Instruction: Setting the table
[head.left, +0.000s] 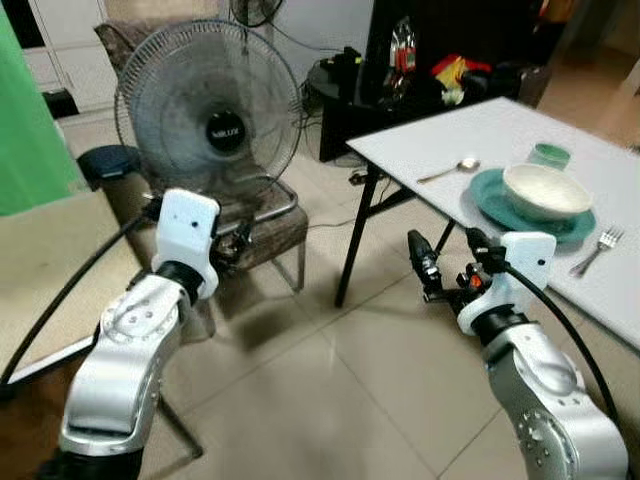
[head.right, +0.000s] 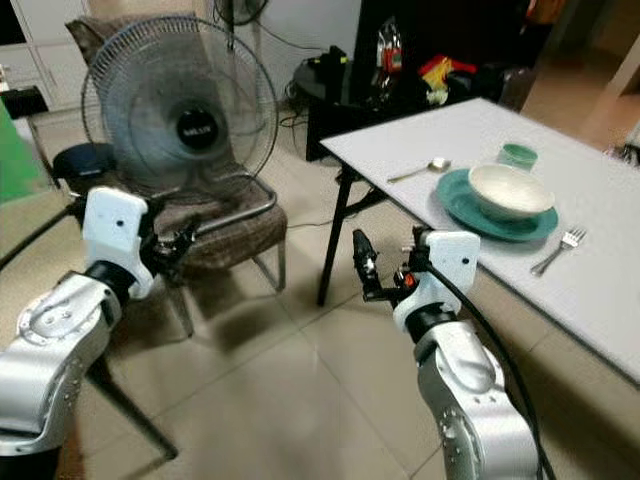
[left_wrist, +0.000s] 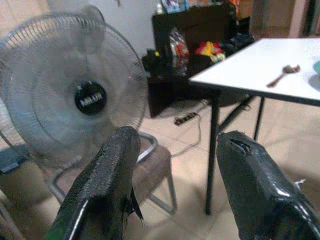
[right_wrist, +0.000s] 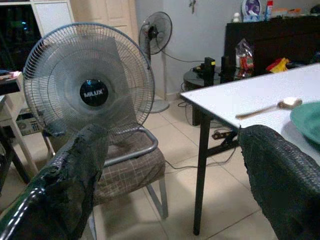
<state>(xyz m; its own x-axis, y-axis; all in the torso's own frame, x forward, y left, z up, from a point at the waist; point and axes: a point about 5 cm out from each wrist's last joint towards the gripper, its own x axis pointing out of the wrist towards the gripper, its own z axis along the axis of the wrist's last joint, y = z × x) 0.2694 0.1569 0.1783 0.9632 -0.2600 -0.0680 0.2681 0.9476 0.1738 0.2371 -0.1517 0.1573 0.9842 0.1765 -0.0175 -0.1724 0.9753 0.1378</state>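
Desk: white rectangular desk (head.left: 510, 135) on black folding legs, to the robot's right, standing on a beige tiled floor (head.left: 330, 400).
Place setting: round teal plate (head.left: 490, 203) near the desk's front edge, with a white ceramic bowl (head.left: 546, 190) sitting on it.
Cup: small pale green cup (head.left: 549, 154) just behind the plate, on the far side.
Spoon: silver metal spoon (head.left: 450, 169) lying flat on the desk to the left of the plate, apart from it.
Fork: silver metal fork (head.left: 598, 250) lying flat to the right of the plate, close by its rim.
Left end effector: (left_wrist: 175, 165) raised in front of the robot, two black fingers (left_wrist: 107, 185) spread apart, nothing between them; points toward the fan and chair.
Right end effector: (head.left: 447, 262) held up over the floor, off the desk's near edge and above its top; black fingers apart and empty, touching nothing.
Fan: grey round-caged electric fan (head.left: 210, 118) with a dark hub, standing on a metal-framed chair with a checked brown seat (head.left: 262, 222).
Background: black cabinet (head.left: 440, 60) behind the desk with coloured packets on it; a second pedestal fan (right_wrist: 155, 32) against the far wall.
Left margin: green panel (head.left: 30, 110) at the edge of the head view.
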